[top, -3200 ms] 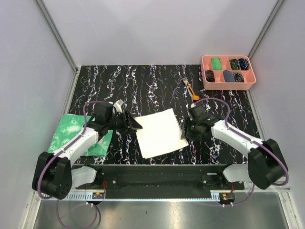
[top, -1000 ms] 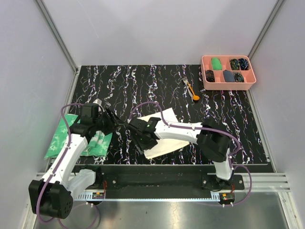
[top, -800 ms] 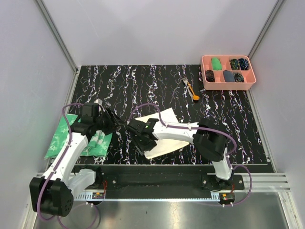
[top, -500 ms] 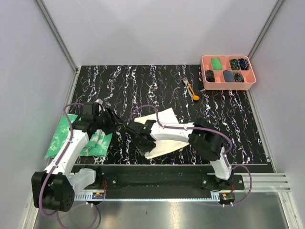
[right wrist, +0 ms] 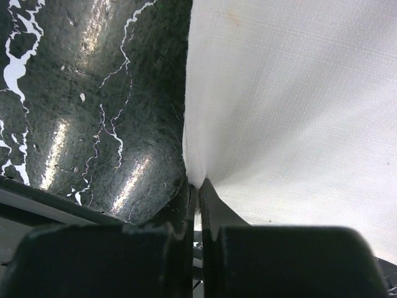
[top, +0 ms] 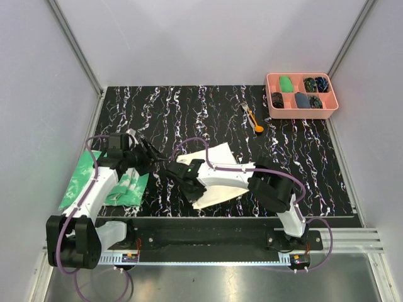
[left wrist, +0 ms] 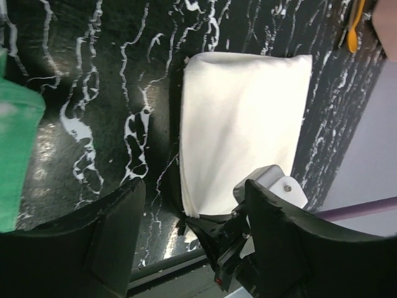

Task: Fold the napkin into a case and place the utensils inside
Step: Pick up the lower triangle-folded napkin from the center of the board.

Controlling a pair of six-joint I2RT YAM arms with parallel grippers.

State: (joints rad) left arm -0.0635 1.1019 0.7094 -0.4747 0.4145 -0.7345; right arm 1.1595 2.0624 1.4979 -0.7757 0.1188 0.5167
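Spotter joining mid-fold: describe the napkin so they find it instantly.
On the black marbled table, look by the near edge, centre. The napkin is the plain cream-white square whose near-left corner the right hand pinches, unlike the mottled green cloth further left.

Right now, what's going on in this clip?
The right gripper is pinched shut on the left edge of the white napkin, which lies unfolded on the table. The left gripper hangs open and empty just left of it, beside the green cloth. The fork and spoon lie untouched farther back, near the pink tray.
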